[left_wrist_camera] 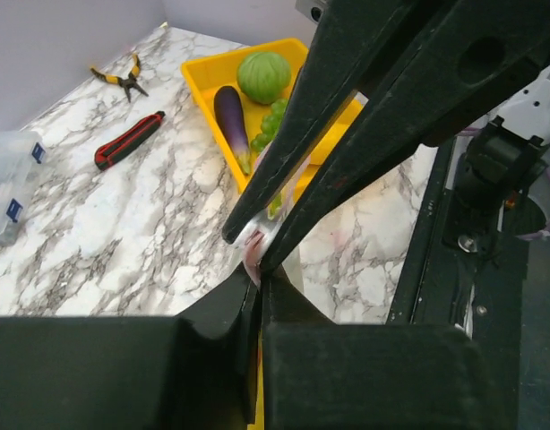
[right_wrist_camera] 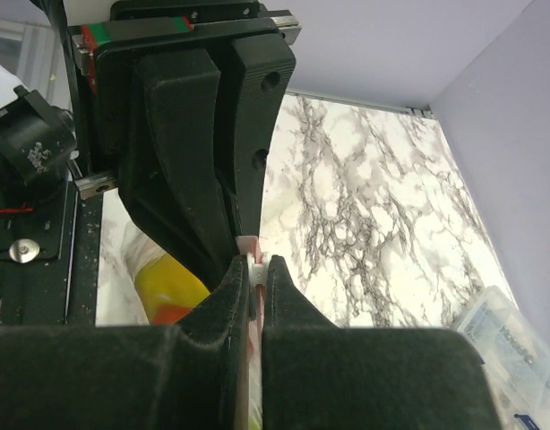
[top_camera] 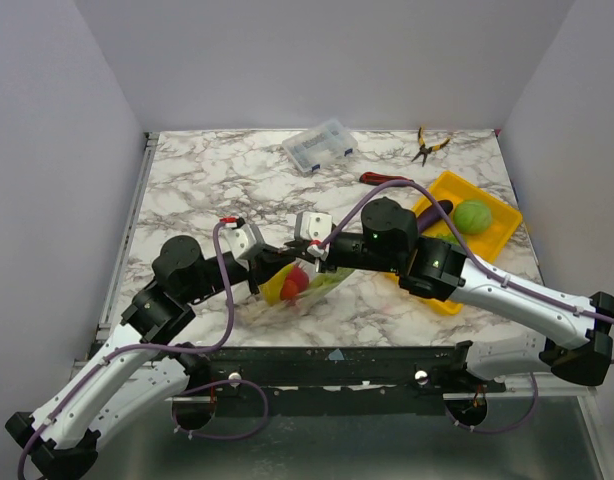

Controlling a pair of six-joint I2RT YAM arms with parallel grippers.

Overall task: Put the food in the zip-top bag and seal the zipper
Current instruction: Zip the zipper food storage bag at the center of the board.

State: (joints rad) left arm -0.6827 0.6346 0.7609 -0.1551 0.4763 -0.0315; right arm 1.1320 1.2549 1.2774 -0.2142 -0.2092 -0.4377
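Marble table (top_camera: 187, 190): yellow tray (top_camera: 499, 232), clear box (top_camera: 320, 146), pliers (top_camera: 427, 145), red-handled tool (top_camera: 384, 179).

The yellow tray (top_camera: 499, 232) is smooth, glossy plastic. Inside it the purple eggplant (left_wrist_camera: 230, 116) shines, while the green ball (left_wrist_camera: 263, 76) looks duller and faintly ribbed. The table (top_camera: 187, 190) under the tray has a smooth marble-print finish. Left of the tray, the zip-top bag (top_camera: 332, 283) is clear, glossy film with a pink-red plastic zipper (left_wrist_camera: 251, 251). The left gripper (left_wrist_camera: 260, 279) and right gripper (right_wrist_camera: 257, 266) beside it are matt black plastic.
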